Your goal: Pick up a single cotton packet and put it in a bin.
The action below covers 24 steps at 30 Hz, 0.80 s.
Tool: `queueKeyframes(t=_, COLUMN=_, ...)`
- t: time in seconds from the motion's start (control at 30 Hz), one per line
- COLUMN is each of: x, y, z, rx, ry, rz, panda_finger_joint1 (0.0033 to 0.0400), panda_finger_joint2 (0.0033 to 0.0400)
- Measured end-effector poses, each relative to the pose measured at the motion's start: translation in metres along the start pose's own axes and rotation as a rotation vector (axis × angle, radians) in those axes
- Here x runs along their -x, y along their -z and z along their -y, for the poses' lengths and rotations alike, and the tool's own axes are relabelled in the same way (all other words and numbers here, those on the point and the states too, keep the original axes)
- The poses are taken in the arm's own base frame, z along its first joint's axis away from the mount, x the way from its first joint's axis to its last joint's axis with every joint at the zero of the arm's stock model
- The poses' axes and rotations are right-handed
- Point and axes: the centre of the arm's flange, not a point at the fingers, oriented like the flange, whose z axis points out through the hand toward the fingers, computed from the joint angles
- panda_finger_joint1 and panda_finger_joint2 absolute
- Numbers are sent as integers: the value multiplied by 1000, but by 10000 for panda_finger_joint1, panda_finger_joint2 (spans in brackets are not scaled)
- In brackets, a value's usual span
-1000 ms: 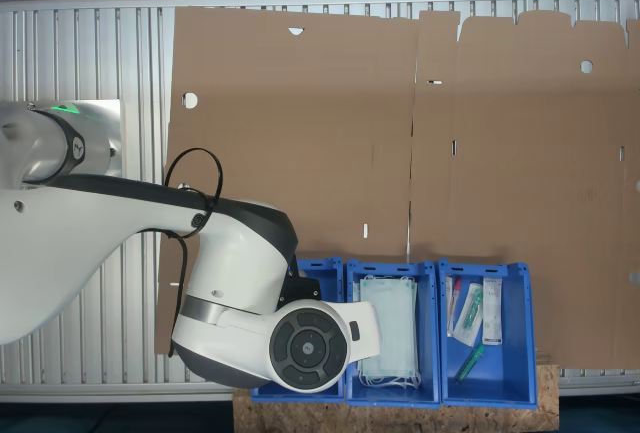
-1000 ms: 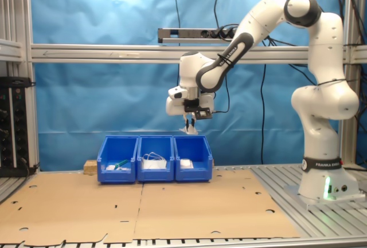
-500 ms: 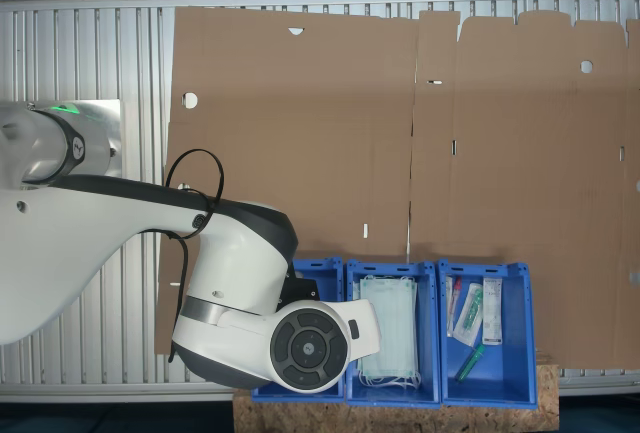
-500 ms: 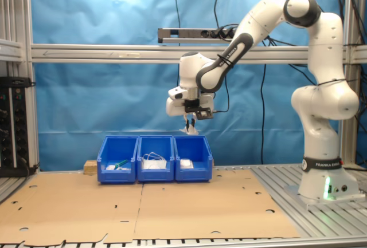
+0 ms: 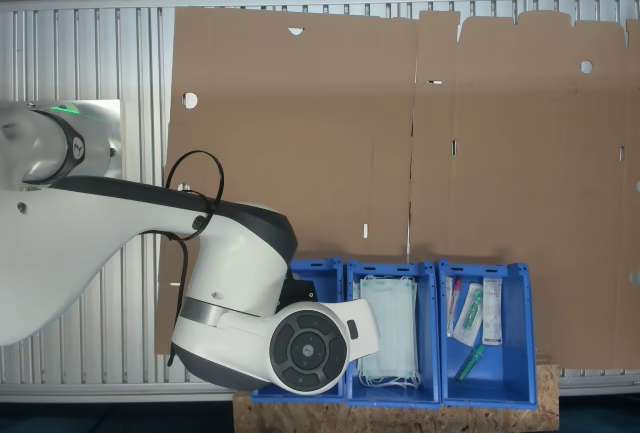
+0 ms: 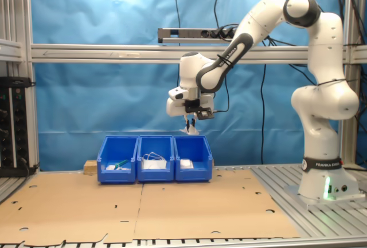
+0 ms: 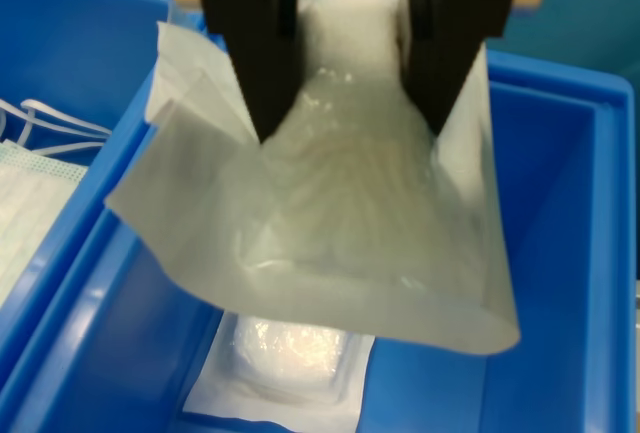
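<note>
Two black fingers (image 7: 250,43) pinch a cotton packet (image 7: 330,223) between them in the wrist view, the jaws pressed onto its upper part so that the translucent-white plastic bulges and hangs slack below the tips. Directly beneath the jaws lies the bin (image 7: 560,253), a blue crate, and on its floor rests a second cotton packet (image 7: 290,358) (flat, its round white pad plain to see). Just beside that bin stands the neighbouring crate (image 7: 60,63), holding pale green masks (image 7: 25,203) with thin white ear loops.

In the second exterior view the gripper (image 6: 188,126) hangs well above the row of three blue crates, over the bin (image 6: 193,157) at the second exterior view's right end of the row; the crates stand on the cardboard-covered worktop (image 6: 172,205). In the first exterior view the arm (image 5: 230,293) covers most of the bin beneath it.
</note>
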Motion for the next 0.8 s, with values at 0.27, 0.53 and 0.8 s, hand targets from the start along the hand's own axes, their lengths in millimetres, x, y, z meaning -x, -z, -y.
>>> queueKeyframes(t=0.27, x=1, y=0, z=0, rx=-1, ry=5, rz=1, panda_finger_joint1=90, panda_finger_joint2=90)
queueKeyframes(t=0.53, x=2, y=-1, z=0, rx=-1, ry=15, rz=1, panda_finger_joint1=191, panda_finger_joint2=191)
queueKeyframes(t=0.8, x=2, y=-1, z=0, rx=-1, ry=18, rz=1, panda_finger_joint1=288, panda_finger_joint2=288)
